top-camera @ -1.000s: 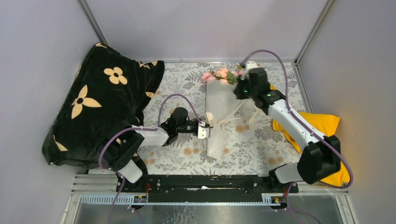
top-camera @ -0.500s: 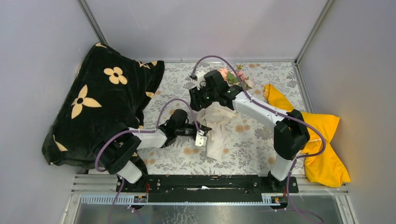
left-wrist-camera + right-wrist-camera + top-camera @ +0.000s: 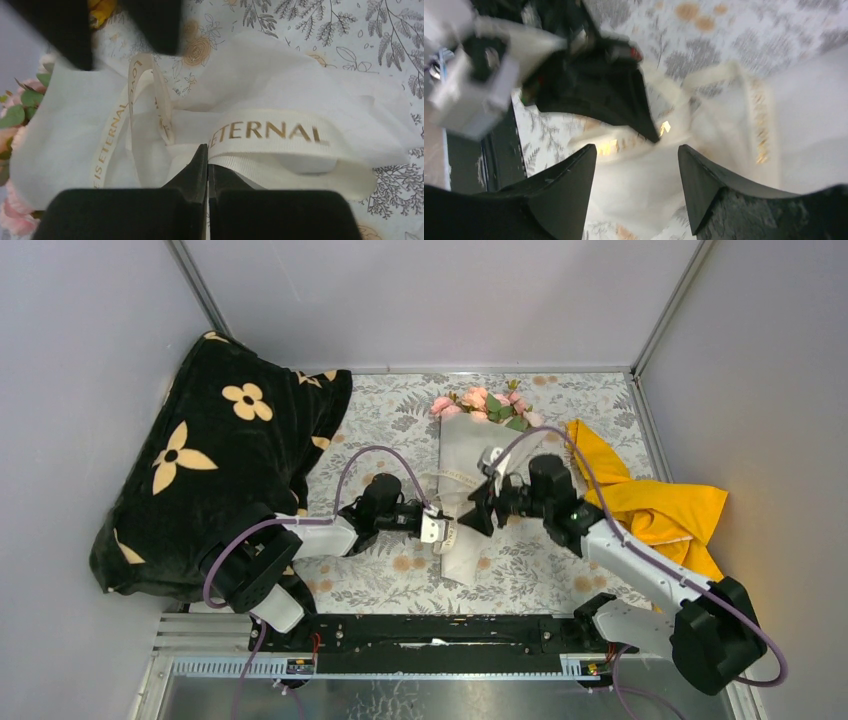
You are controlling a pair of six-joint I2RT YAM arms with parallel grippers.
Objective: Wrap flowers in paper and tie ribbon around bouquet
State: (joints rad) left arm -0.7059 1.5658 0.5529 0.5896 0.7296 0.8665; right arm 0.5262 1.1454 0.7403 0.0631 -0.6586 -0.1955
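Bouquet (image 3: 465,558) tail is lying nearest the arm bases, the narrow end of the white paper (image 3: 460,445) cone pointing toward them on the grey floral tablecloth (image 3: 540,560). Just beyond that tail, the left gripper (image 3: 440,528) is reaching in from the bouquet's left side. Its fingers are pressed fully together and pinching the ribbon (image 3: 270,132) at their tips. The cream band with gold lettering is running out from the pinch and looping over the paper.

Facing it from the bouquet's right side, the right gripper (image 3: 476,512) is hovering over the paper and ribbon with its jaws well apart, gripping nothing. Its wrist view is blurred, though the gap between the fingers is showing plainly. Between the two grippers the ribbon is crossing the middle of the bouquet, one strand arching up in a loop.

Farther on, the paper is widening toward the flowers (image 3: 478,402), whose pink heads and green leaves are poking out at the bouquet's far end. Well to the bouquet's left a black blanket (image 3: 220,460) with beige flower prints is lying heaped. To the bouquet's right a yellow cloth (image 3: 650,510) is lying crumpled, its far tip near the flowers.
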